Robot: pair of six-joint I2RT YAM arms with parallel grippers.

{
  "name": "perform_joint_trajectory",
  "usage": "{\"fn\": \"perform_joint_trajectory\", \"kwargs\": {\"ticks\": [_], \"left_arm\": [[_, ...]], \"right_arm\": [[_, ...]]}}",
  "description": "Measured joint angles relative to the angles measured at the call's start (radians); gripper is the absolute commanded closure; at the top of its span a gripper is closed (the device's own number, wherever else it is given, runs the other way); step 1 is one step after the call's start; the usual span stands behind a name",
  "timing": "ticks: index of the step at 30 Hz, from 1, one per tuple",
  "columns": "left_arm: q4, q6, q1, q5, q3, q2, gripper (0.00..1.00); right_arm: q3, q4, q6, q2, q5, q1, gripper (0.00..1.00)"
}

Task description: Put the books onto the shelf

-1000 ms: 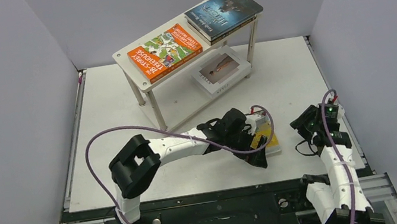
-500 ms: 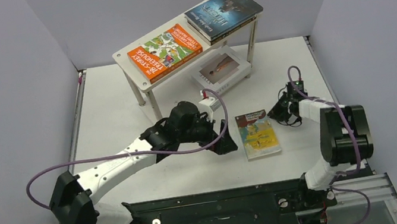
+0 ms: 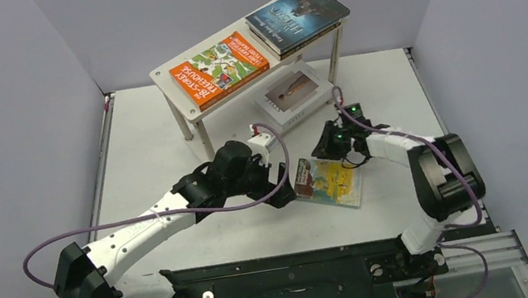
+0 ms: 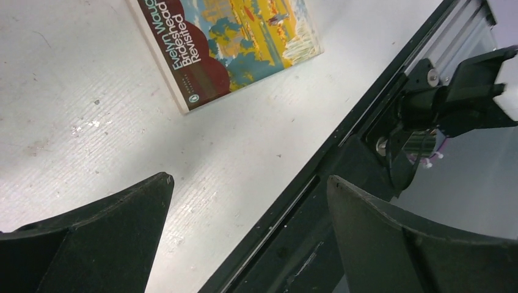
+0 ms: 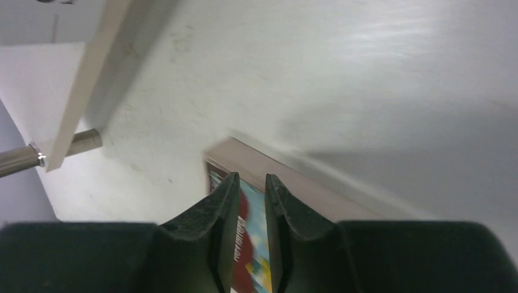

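left arm [image 3: 146,225] and right arm [image 3: 396,142] flank book [image 3: 330,182], table [image 3: 141,148] open leftward

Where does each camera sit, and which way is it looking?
Top: high behind the arms, looking down at the table, shelf and yellow-teal book; both arms show.
Left wrist: rides the wrist, looking down at the table's front edge and the book; its open left pincer shows.
Right wrist: rides low, facing the shelf across the book; its nearly closed right pincer shows.
Shared: all three see that book.
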State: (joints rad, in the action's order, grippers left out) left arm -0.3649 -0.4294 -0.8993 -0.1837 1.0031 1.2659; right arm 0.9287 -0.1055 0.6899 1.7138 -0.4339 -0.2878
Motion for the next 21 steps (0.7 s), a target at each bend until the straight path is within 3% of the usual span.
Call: {"fn": "perform_joint_trajectory", "kwargs": {"ticks": [3,5,9,14,21], "left_arm": [[0.000,0.023,-0.004,-0.001,0.000,0.035,0.03],[0.003,0.034,-0.009,-0.003,0.000,0.070,0.03],[0.015,0.059,-0.023,-0.005,0.026,0.164,0.02],[0.040,0.110,-0.057,0.003,0.158,0.349,0.01],[0.075,0.197,-0.077,0.030,0.417,0.613,0.00]], "right_arm": [[-0.140,-0.011,0.007,-0.182,0.042,0.110,0.55],[-0.225,-0.047,0.008,-0.348,0.114,0.198,0.48],[-0.318,-0.134,0.009,-0.624,0.256,0.242,0.46],[-0.449,-0.246,0.058,-0.846,0.364,0.246,0.47],[-0.591,-0.367,0.160,-1.025,0.413,0.255,0.47]]}}
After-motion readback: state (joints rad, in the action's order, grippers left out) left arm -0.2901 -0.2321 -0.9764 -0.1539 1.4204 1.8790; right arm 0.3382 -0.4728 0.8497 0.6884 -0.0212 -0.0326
